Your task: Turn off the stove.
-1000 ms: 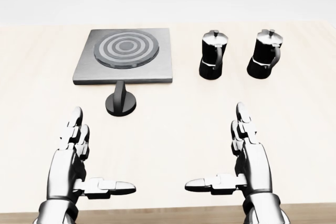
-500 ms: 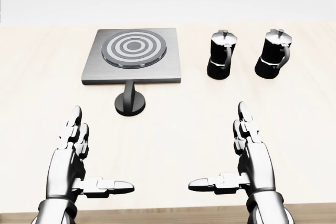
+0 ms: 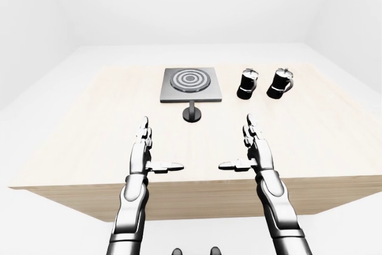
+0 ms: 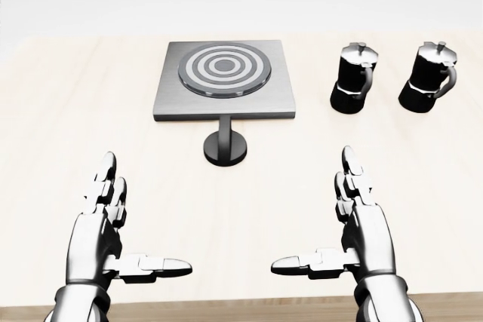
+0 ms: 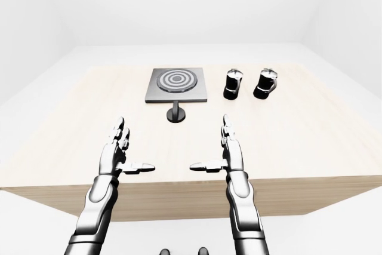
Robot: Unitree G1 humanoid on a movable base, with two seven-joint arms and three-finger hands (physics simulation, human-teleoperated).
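Up near the top of the head view, a square grey stove (image 4: 224, 84) lies flat on the pale wooden desk (image 4: 60, 148), its round burner plate (image 4: 224, 69) marked with concentric light and dark rings. Just below the stove's lower edge, touching or nearly touching it, stands the black control knob (image 4: 225, 146), a round base with a narrow upright grip whose flat side points up the view toward the stove. No lettering, brand or dial marking can be read on the stove or the knob.

To the right of the stove, well apart from it, two black moka pots stand upright side by side: the nearer moka pot (image 4: 354, 78) and the farther moka pot (image 4: 428, 76), each with a shiny metal lid and a handle on its right side. They do not touch each other. No label shows on either.

Both metallic hands hover low in the head view, over the desk's near part and well short of the knob. The left hand (image 4: 102, 235) has its fingers stretched straight up the view and its thumb pointing right; it holds nothing. The right hand (image 4: 362, 231) mirrors it, fingers extended and thumb pointing left, likewise spread wide with nothing in it. The two thumbs point at each other with a clear gap between them. The eye views show the desk's wooden edge (image 3: 197, 198) below the forearms and plain white surroundings.
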